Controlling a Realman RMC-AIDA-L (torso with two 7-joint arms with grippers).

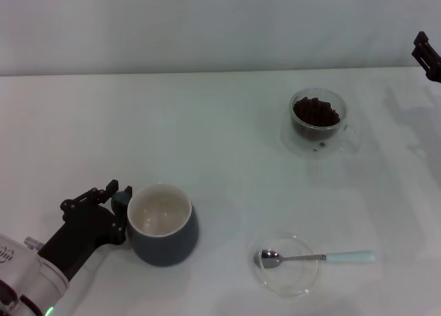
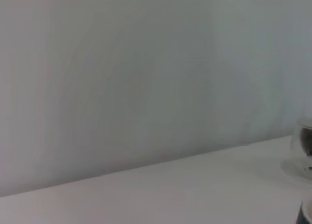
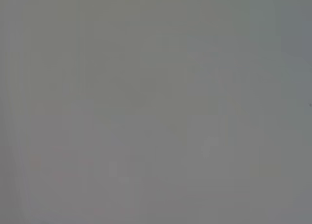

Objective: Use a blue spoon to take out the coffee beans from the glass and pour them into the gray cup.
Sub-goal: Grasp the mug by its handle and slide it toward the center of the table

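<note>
The gray cup [image 1: 164, 226] stands at the front left with its cream inside bare, and its edge shows at a corner of the left wrist view [image 2: 306, 215]. My left gripper [image 1: 120, 204] is at the cup's left side, opening to let go of the handle between its fingers. The glass [image 1: 315, 122] with coffee beans [image 1: 315, 111] stands at the back right, also seen in the left wrist view [image 2: 304, 146]. The blue spoon [image 1: 317, 257] lies with its bowl in a flat clear dish [image 1: 284, 264], handle pointing right. My right gripper [image 1: 427, 54] hangs at the far right edge, away from everything.
The white table [image 1: 207, 137] runs back to a plain grey wall. The right wrist view shows only a blank grey surface.
</note>
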